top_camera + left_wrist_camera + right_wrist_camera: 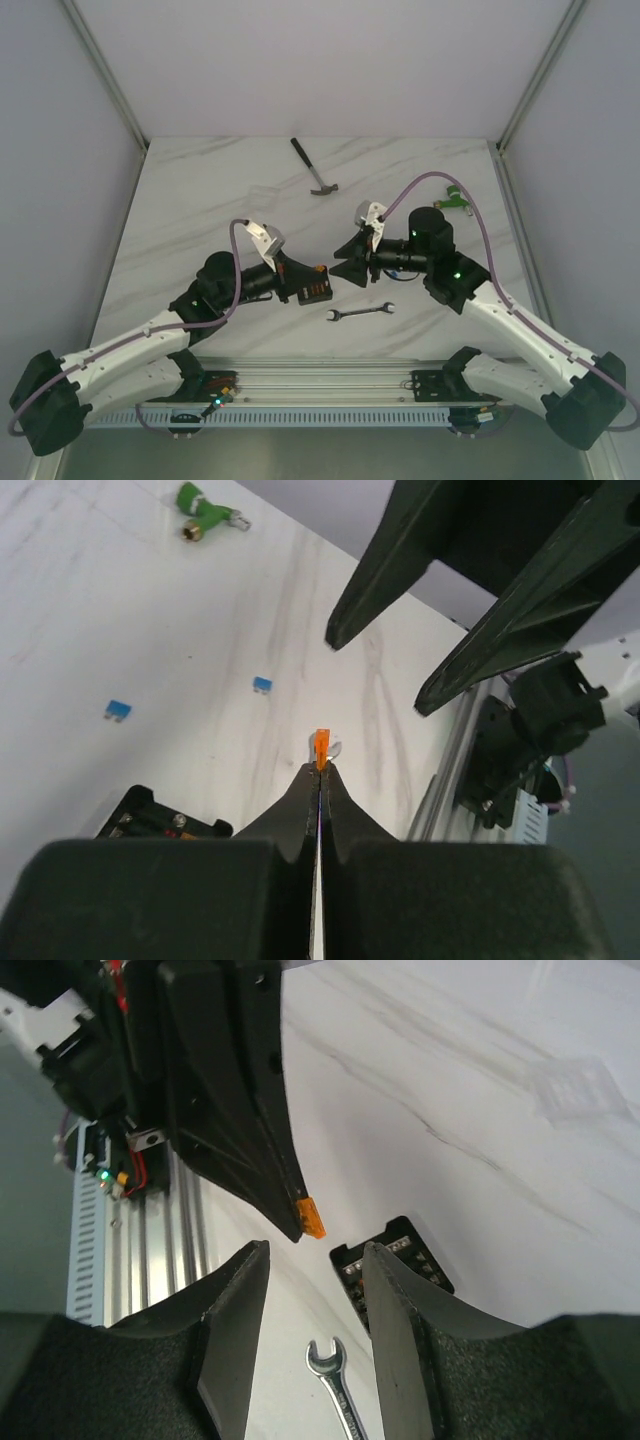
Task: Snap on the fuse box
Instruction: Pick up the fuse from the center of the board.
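The fuse box (316, 291) lies on the white marble tabletop (190, 200), a little below the middle of the top view, with its inside facing up. In the left wrist view only its corner (150, 815) shows, at the lower left.

The left fingers (300, 805) are pressed together and pinch a small orange fuse (321, 747) at their tips, just above the box. The right fingers (240, 1310) stand apart, with nothing between them. They point toward the left fingers, and their tips are close to the orange fuse (312, 1218) but do not touch it. In the right wrist view the box (400, 1255) shows beyond the right fingers, partly hidden by one of them.

A wrench (361, 313) lies just to the lower right of the box. A hammer (315, 168) rests in the upper middle of the top view, and a green part (455, 203) is at the right edge of the tabletop. Two blue fuses (118, 710) (262, 684) lie loose on the tabletop. A clear plastic cover (580, 1090) lies well apart from the box, at the upper right of the right wrist view.
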`<state>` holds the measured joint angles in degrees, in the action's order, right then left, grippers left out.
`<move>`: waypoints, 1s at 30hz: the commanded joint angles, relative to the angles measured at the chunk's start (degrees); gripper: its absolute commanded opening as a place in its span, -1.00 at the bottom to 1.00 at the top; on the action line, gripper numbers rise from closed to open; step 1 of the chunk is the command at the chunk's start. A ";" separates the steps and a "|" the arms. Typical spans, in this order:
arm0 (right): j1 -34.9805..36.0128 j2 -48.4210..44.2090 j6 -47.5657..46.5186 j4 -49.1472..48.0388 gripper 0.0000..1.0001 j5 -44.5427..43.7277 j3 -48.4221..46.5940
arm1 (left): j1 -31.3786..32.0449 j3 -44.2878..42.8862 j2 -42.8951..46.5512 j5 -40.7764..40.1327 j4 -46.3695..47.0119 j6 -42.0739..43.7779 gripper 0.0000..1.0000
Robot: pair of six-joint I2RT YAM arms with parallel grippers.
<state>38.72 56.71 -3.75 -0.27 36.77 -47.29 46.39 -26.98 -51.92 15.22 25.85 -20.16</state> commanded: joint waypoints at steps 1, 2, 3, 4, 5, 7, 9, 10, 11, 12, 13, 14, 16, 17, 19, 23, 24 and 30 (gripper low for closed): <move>-0.15 2.05 -5.05 0.78 -0.02 10.21 -1.51 | -0.27 -2.29 0.39 8.14 0.15 1.78 -1.00; -0.21 2.68 -5.24 1.05 -0.02 10.74 -1.76 | -0.25 -2.53 0.15 9.09 0.31 1.71 -1.00; -0.17 3.27 -5.57 1.47 -0.03 11.47 -2.02 | -0.25 -2.77 -0.12 10.06 0.48 1.71 -1.00; -0.22 3.72 -5.89 1.74 -0.05 12.62 -2.36 | -0.25 -3.02 -0.50 10.87 0.45 1.75 -1.00; -0.22 4.14 -5.96 1.84 -0.07 13.33 -2.51 | -0.24 -3.26 -0.77 11.60 0.39 1.71 -1.00; -0.21 4.64 -6.51 2.21 -0.13 14.72 -2.78 | -0.25 -3.58 -1.27 12.66 0.31 1.74 -1.00; -0.22 4.99 -6.92 2.62 -0.16 16.11 -2.97 | -0.27 -3.69 -1.47 13.25 0.57 1.70 -1.00; -0.21 5.14 -7.01 2.64 -0.17 16.57 -2.98 | -0.26 -3.70 -1.51 13.66 0.75 1.64 -1.00; -0.24 5.26 -7.08 2.66 -0.19 17.07 -3.06 | -0.29 -3.65 -1.58 14.06 1.00 1.58 -1.00; -0.23 5.41 -7.17 2.69 -0.21 17.43 -3.07 | -0.20 -3.61 -1.71 14.45 1.30 1.56 -1.00; -0.22 5.43 -7.37 2.73 -0.23 17.60 -3.07 | -0.17 -3.60 -1.82 15.00 1.43 1.53 -1.00; -0.22 5.43 -7.41 2.78 -0.26 17.66 -3.16 | -0.16 -3.67 -1.98 15.22 1.42 1.55 -1.00; -0.22 5.24 -7.69 3.04 -0.32 18.01 -3.24 | -0.16 -3.73 -2.26 15.43 1.23 1.56 -1.00; -0.22 5.13 -7.72 2.98 -0.34 18.04 -3.25 | -0.16 -3.72 -2.30 15.63 1.18 1.53 -1.00; -0.20 4.92 -7.81 3.00 -0.41 18.51 -3.25 | -0.16 -3.65 -2.31 15.88 1.22 1.51 -1.00; -0.20 5.04 -7.73 3.19 -0.58 19.23 -3.32 | -0.14 -3.51 -2.14 16.04 1.52 1.38 -1.00; -0.22 5.16 -7.73 3.30 -0.63 19.50 -3.33 | -0.14 -3.52 -2.05 16.06 1.61 1.36 -1.00; -0.22 6.00 -7.95 4.04 -1.00 20.11 -3.42 | -0.20 -3.30 -1.98 15.38 1.50 1.22 -1.00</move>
<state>38.57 62.06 -11.05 3.27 54.39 -48.60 46.39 -29.19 -54.08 30.17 25.69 -19.59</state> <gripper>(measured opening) 0.045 0.012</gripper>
